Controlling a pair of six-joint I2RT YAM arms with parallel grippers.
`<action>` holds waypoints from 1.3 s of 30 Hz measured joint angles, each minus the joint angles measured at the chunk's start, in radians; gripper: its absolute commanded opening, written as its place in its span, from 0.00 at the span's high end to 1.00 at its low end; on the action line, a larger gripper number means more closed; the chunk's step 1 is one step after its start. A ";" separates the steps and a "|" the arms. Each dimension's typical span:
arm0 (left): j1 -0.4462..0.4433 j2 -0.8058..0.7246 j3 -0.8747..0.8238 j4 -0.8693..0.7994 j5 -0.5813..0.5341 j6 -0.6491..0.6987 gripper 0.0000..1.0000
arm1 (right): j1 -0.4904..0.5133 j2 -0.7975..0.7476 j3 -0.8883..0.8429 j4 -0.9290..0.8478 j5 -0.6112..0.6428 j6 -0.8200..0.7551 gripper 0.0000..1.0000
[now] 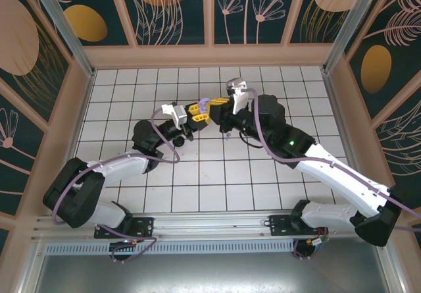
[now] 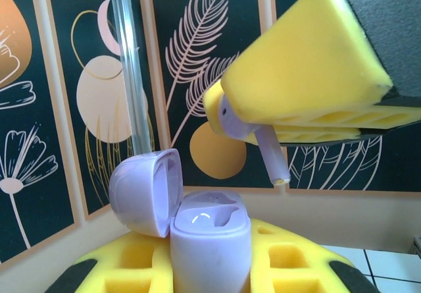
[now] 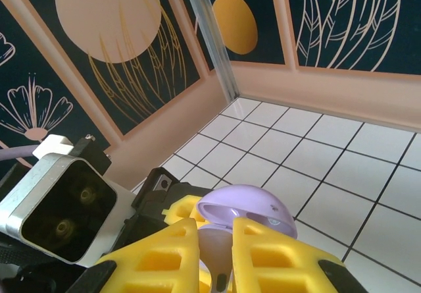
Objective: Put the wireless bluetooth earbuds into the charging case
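**Clerk:** Entry one, right gripper (image 3: 214, 243)?

**Keeper:** Yellow jaws clenched on one lilac earbud (image 2: 271, 155). It is gripped by the head, and the stem juts down at a slant with its tip touching nothing.

**Clerk:** Entry two, left gripper (image 2: 210, 270)?

**Keeper:** Yellow jaws grasping the lilac charging case (image 2: 210, 240) around its base. The case stands upright, with its lid (image 2: 145, 191) swung open to the left in the left wrist view.

**Clerk:** Earbud relative to case?

**Keeper:** Apart. The earbud hangs above the open base and a little to the right of it, with a gap between stem tip and rim. Whether the base wells already hold anything, I cannot tell.

**Clerk:** Right wrist view?

**Keeper:** The earbud sits between the two yellow fingers. The rounded lid is just beyond them, and the left wrist camera (image 3: 59, 211) is to the left.

**Clerk:** Location on the bench?

**Keeper:** The grippers meet tip to tip over the middle of the white tiled bench (image 1: 263, 174), slightly toward its far side. The left arm reaches in from the left and the right arm from the right.

**Clerk:** Surroundings?

**Keeper:** Dark wall panels (image 1: 177, 10) with leaf and flower drawings, in pale frames.
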 measured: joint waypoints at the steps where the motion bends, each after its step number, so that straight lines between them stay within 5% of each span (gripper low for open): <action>1: 0.000 0.000 0.002 0.000 0.001 0.000 1.00 | 0.000 0.000 0.000 0.004 0.003 -0.002 0.85; 39: -0.010 0.000 0.025 -0.071 0.029 -0.006 1.00 | 0.006 0.035 -0.002 -0.006 0.054 -0.074 0.88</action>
